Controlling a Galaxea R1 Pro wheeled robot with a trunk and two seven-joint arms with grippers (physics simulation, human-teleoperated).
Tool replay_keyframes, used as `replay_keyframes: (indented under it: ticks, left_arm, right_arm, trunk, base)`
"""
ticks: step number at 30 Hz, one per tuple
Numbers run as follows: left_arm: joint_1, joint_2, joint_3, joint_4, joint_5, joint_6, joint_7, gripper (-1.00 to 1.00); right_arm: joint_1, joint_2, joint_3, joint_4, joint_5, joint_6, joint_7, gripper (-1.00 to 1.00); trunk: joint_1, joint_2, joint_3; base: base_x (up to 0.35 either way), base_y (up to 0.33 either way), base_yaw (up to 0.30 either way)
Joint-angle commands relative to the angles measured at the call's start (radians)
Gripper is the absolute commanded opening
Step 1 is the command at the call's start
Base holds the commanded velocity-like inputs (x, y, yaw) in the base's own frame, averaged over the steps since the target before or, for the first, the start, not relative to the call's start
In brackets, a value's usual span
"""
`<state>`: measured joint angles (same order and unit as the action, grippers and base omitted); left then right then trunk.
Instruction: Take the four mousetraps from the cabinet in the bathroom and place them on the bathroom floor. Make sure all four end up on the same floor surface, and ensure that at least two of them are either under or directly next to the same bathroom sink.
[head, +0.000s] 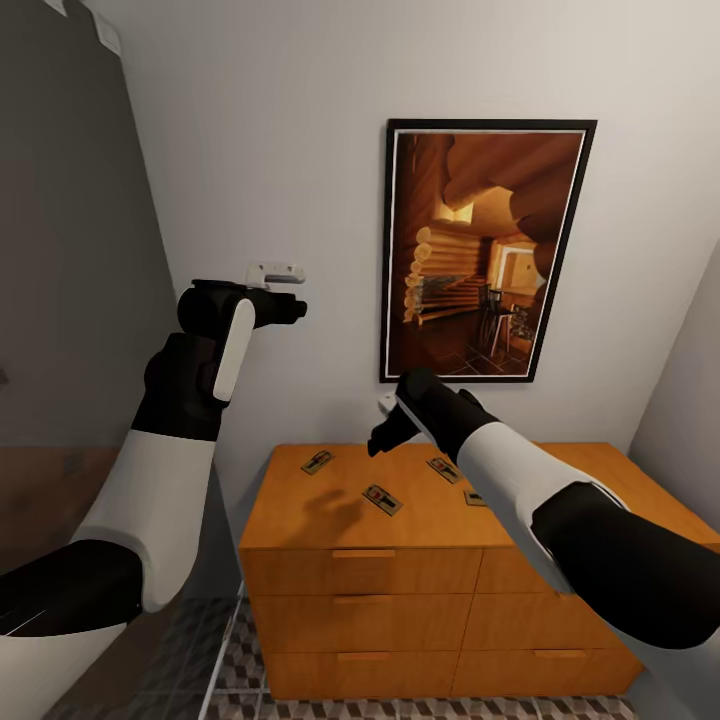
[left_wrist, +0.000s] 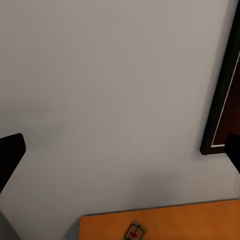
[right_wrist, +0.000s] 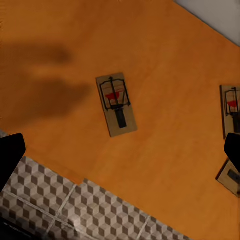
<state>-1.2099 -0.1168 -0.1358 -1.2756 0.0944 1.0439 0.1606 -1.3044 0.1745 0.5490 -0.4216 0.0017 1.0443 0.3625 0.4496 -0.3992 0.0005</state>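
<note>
The orange-brown cabinet (head: 430, 570) stands against the white wall, drawers shut. Small flat mousetraps lie on its top: one at the back left (head: 317, 462), one in the middle (head: 382, 499), one further right (head: 443, 469), and one partly hidden behind my right forearm (head: 473, 497). My right gripper (head: 381, 424) hovers open above the top, and the right wrist view looks down on the middle mousetrap (right_wrist: 116, 104) with two more (right_wrist: 231, 116) (right_wrist: 230, 175) at the edge. My left gripper (head: 292, 292) is raised high near the wall, open and empty. The left wrist view catches the back-left mousetrap (left_wrist: 135, 231).
A black-framed picture of a log interior (head: 485, 250) hangs on the wall above the cabinet. A grey panel (head: 70, 250) rises at the left and a white wall closes in at the right. Cube-patterned floor tiles (head: 240, 660) lie in front of the cabinet.
</note>
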Motion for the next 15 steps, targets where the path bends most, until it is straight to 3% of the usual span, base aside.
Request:
replay_keyframes:
  ticks: [1,15]
  left_arm:
    - [0.000,0.000,-0.001,0.000,0.010,0.003,0.010,1.00]
    - [0.000,0.000,-0.001,-0.006,0.010,0.003,0.010,1.00]
  right_arm:
    - [-0.002,0.000,0.008,0.000,0.001,0.003,0.005,1.00]
    - [-0.007,0.000,0.051,0.000,0.000,0.003,0.051,1.00]
  trunk:
    - [0.000,-0.001,-0.001]
    - [0.000,-0.001,-0.001]
  base:
    - [0.000,0.074,0.000]
    - [0.000,0.070,0.000]
